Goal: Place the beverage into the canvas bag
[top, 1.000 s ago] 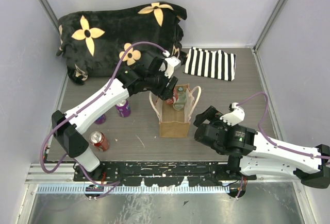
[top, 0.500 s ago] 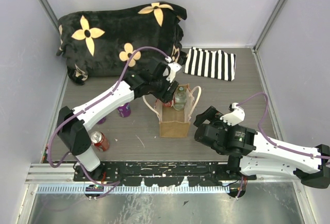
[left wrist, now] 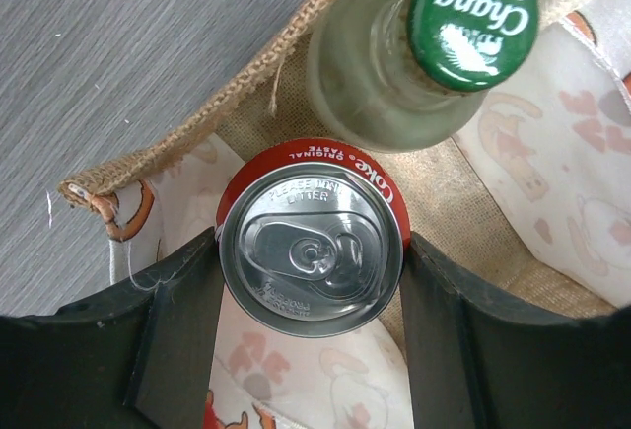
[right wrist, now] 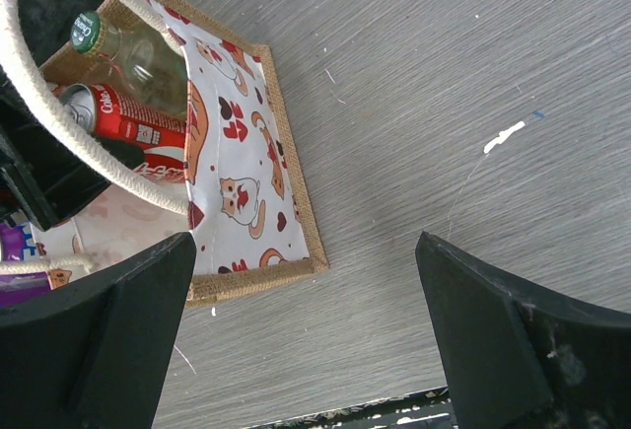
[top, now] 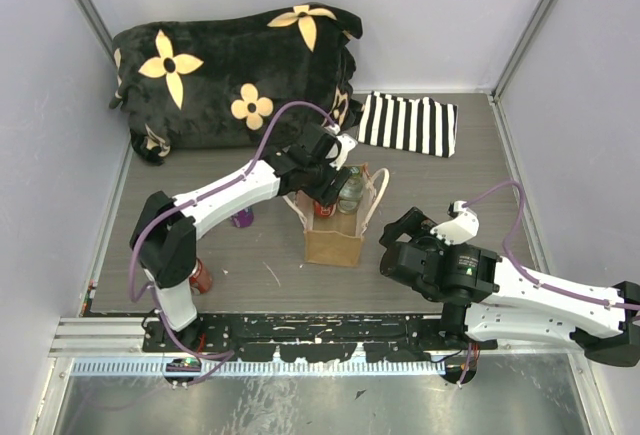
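Note:
The canvas bag [top: 335, 242] stands upright mid-table, tan with cream handles and a reddish print on its white lining. Inside it stands a glass bottle with a green cap [left wrist: 471, 20], also in the top view [top: 350, 191]. My left gripper [left wrist: 311, 251] reaches into the bag's mouth [top: 325, 191] and is shut on a red Coke can [left wrist: 311, 256], both fingers pressing its sides. The can is upright beside the bottle, within the bag walls [right wrist: 123, 118]. My right gripper [right wrist: 306, 242] is open and empty over the bare table right of the bag [top: 405, 238].
A purple can [top: 241, 218] and a red can [top: 201, 275] stand left of the bag, partly behind the left arm. A black-and-white striped cloth [top: 408, 123] lies at the back right. A black flowered blanket [top: 230, 70] fills the back left.
My left gripper has moved down, carrying the Coke can from above the bag's mouth into the bag beside the bottle. The right arm has barely moved.

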Available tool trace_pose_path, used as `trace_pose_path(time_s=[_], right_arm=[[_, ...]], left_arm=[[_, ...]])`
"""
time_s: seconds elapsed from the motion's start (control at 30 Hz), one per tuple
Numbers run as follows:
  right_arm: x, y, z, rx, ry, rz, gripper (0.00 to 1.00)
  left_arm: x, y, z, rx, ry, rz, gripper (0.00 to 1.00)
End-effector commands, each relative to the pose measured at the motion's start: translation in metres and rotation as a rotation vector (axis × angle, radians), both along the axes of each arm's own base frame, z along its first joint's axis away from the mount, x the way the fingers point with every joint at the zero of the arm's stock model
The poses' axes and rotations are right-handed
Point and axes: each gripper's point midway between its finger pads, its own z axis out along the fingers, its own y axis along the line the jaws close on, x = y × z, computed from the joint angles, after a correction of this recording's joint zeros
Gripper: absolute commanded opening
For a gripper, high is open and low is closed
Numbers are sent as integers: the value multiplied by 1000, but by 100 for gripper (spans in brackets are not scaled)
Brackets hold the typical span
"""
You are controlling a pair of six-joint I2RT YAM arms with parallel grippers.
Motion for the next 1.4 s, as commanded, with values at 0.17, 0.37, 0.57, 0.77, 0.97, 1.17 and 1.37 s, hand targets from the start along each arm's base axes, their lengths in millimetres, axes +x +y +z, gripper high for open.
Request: trace_pose_path(time_s=[0.17,0.37,0.57,0.77,0.97,1.17,1.37], right_arm=[[0,-5,3,25,-9,-25,100],[-1,-7,3,27,-10,-28,100],[-1,-6,3,24,-7,-29,100],[0,-5,3,26,-6,-30,100],[0,-2,2,25,-4,-24,100],[1,3,4,23,-3,-14,100],[2,7,5,20,-2,-7,100]], left_arm=[[19,-18,-11,-74,-62,38,0],[12,-14,-30,-56,-27,44,0],[8,-12,-28,-44,-14,42,39],[5,-8,6,-72,-48,43,85],[-1,-2,44,-120,-91,39,94],[1,1,84,-171,-155,54,96],[18,16,182,-305,-356,97,99]])
